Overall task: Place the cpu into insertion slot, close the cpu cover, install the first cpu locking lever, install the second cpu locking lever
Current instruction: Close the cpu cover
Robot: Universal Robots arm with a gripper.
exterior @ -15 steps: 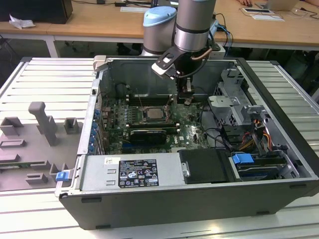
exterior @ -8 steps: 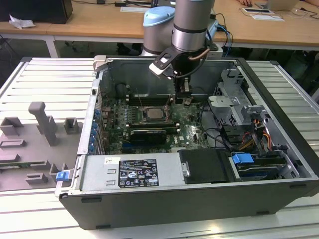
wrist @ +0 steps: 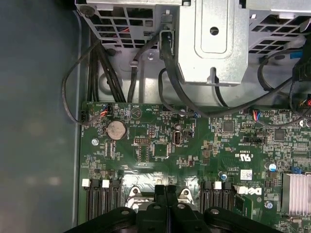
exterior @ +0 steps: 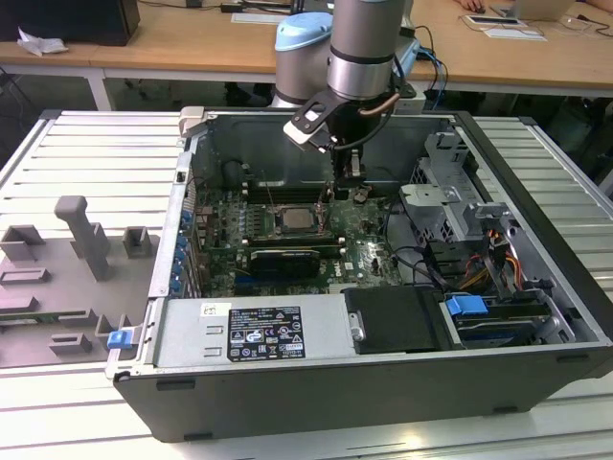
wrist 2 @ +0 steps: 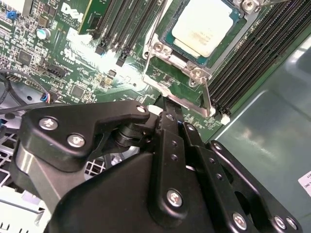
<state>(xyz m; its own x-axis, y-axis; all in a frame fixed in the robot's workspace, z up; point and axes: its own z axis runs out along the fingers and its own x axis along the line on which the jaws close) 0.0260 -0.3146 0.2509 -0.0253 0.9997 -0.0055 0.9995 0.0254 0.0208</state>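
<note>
Setting: ribbed metal table (exterior: 86, 144) carrying an open computer case (exterior: 287, 412), with wooden desks (exterior: 192, 43) behind.
Gripper (wrist: 166, 189): the black fingers are pressed together, with only a thin seam between them in the first wrist view. I cannot tell whether anything is nipped in that seam. It hangs low inside the case, tips just above the board, at the socket's edge on the exterior view's right.
Arm (exterior: 362, 43): comes straight down from above into the case.
Near lever (wrist 2: 207, 97): thin metal rod just beside the fingertips, rising from the socket's corner.
Cpu (wrist 2: 201, 26): lies flat in the socket, pale metal top up, near the fingertips but apart from them.
Cover (wrist 2: 177, 58): silvery frame lying around the cpu, with the chip showing through its opening.
Far lever (wrist 2: 154, 26): second thin rod along the opposite side of the socket, well apart from the gripper.
Slots (wrist 2: 252, 53): long dark memory slots flanking the socket on both sides.
Board (wrist: 194, 145): green, with a round coin cell (wrist: 115, 129) and a finned heat sink (wrist: 295, 193).
Cage (wrist: 214, 43): grey metal drive cage past the board's edge, with black cables (wrist: 97, 68) looping beside it.
Supply (exterior: 259, 331): labelled box along the case's near wall.
Fixtures (exterior: 81, 230): grey blocks on the table at the exterior view's left.
</note>
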